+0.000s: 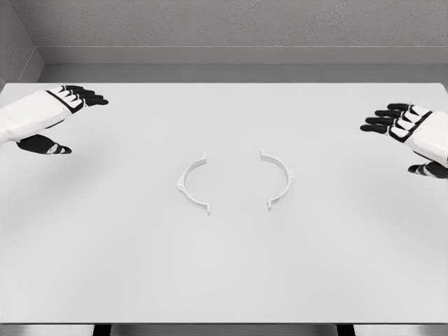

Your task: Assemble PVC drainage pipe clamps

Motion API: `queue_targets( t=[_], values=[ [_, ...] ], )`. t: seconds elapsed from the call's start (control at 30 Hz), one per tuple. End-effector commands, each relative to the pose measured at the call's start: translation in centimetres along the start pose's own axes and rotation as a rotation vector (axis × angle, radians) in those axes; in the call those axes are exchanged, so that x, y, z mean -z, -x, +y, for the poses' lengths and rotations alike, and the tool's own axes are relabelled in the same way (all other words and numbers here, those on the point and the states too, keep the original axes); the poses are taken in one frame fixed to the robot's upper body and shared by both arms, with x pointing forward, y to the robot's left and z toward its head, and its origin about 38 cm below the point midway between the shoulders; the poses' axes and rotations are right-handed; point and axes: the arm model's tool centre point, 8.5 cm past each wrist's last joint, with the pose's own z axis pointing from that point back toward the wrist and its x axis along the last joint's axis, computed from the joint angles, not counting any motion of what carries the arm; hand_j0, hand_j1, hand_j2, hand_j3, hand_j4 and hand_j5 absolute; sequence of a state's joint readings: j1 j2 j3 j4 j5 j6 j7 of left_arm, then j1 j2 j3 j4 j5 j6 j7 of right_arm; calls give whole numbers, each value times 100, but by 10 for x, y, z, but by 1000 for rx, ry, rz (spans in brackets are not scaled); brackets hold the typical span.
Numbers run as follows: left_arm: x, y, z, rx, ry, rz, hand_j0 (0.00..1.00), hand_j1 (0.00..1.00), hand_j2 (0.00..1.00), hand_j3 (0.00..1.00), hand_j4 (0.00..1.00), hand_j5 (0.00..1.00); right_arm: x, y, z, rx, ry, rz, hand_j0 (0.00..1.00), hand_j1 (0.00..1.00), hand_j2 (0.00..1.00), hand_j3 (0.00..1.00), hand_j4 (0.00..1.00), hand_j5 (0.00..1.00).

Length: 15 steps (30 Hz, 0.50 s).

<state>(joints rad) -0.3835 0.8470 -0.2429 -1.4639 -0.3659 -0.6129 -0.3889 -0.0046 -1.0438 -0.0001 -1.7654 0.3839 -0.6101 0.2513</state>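
I see two thin white plastic half-ring clamp pieces lying flat near the middle of the frame on the pale grey tabletop (224, 280). The left half-ring (192, 183) and the right half-ring (279, 179) sit with their open sides facing each other and a clear gap between, so they only need sliding together to close the ring; nothing is joined yet. My left hand (52, 115) hovers at the upper left of the frame, fingers spread and holding nothing. My right hand (409, 136) hangs at the right edge, likewise loose and empty. Both are well apart from the pieces, each on its own side, ready to take one half. The small end tabs look like mating lugs, though they are too fine to be sure.
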Motion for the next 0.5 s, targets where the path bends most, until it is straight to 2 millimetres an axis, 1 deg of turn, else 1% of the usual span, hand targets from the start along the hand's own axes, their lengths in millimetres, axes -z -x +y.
queue_targets(
  t=[0.0,0.07,0.17,0.2,0.23,0.27,0.3,0.33,0.4,0.43,0.47],
  values=[
    [0,0,1,-5,-5,0,100,100,100,100,100,100,2,-3,4,16,-4,-12,100,100,100,100,100,100],
    [-1,0,-1,-7,-2,1,100,100,100,100,100,100,3,-2,1,16,16,-15,100,100,100,100,100,100],
    [0,1,-4,-10,4,6,100,100,100,100,100,100,4,-3,1,14,11,-14,100,100,100,100,100,100],
    [2,0,-7,-13,7,4,100,100,100,100,100,100,8,-3,-4,0,34,-16,100,100,100,100,100,100],
    [3,2,-11,-21,11,8,100,100,100,100,100,100,13,-5,4,-7,28,-12,100,100,100,100,100,100],
    [6,1,-14,-32,8,5,100,100,100,100,100,100,19,-4,6,-75,-11,2,100,100,100,100,100,100],
    [10,-2,-18,-44,5,-3,100,100,100,100,100,100,37,-9,12,-98,-42,-3,100,100,100,100,100,100],
    [13,-2,-21,-54,5,-5,100,100,100,100,100,100,47,-11,11,-106,-73,-16,100,100,100,100,100,100],
    [20,-2,-32,-88,11,-6,100,100,100,100,100,100,59,-16,7,-127,-99,-49,100,100,100,100,100,100],
    [24,-3,-36,-100,19,-9,100,100,100,100,100,100,64,-18,8,-130,-106,-63,100,100,100,100,100,100],
    [27,-4,-41,-111,22,-13,100,100,100,100,100,100,74,-24,12,-131,-125,-97,100,100,100,100,100,100]
  ],
)
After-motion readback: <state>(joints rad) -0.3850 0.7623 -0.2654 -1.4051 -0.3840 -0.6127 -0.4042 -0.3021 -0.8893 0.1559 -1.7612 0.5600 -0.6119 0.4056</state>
